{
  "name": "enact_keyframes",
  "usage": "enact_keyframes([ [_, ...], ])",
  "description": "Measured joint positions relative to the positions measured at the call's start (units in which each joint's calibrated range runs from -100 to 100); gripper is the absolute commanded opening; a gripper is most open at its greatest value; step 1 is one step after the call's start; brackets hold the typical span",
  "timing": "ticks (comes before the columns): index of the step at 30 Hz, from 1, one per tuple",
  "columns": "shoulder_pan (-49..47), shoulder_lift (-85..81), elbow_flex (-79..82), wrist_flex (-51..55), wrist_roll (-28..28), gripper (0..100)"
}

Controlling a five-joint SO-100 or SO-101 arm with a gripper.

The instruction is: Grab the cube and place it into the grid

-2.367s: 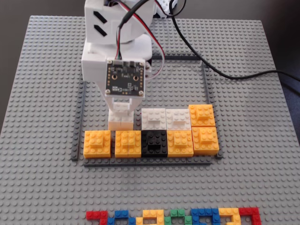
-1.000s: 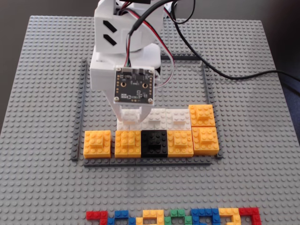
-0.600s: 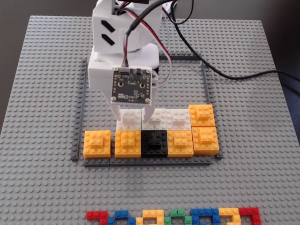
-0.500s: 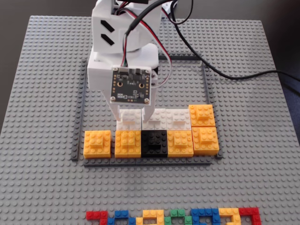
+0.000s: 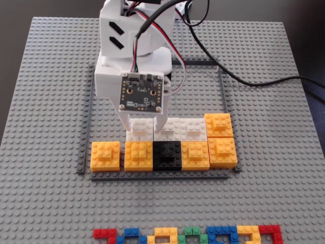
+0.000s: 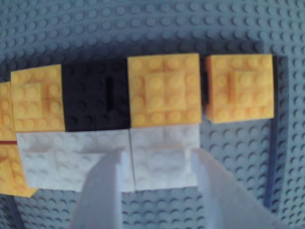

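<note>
Fixed view: mounted high off the tabletop's near edge, angled down and looking toward the far edge. Wide enough to take in nearly the whole grey baseplate [image 5: 45, 101], the dark frame [image 5: 223, 96] and the coloured brick strip [image 5: 188, 236] at the near edge.

Wrist view: rides on the arm, very close, looking almost straight down past the gripper [image 6: 157, 162], whose fingers [image 6: 102, 191] enter from the bottom edge.

Overlap: both see the row of orange, black [image 5: 167, 155] [image 6: 95, 95] and white blocks along the frame's near side. Wrist picture is turned about 180° relative to the fixed one.
</note>
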Motion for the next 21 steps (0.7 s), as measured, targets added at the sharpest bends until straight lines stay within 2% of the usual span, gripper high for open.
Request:
enact_keyframes([
  [11,0.15,-1.61,-2.38,1.47,-0.34,15],
  [21,0.07,-15.10,-2.56,5.62,-0.34,13],
])
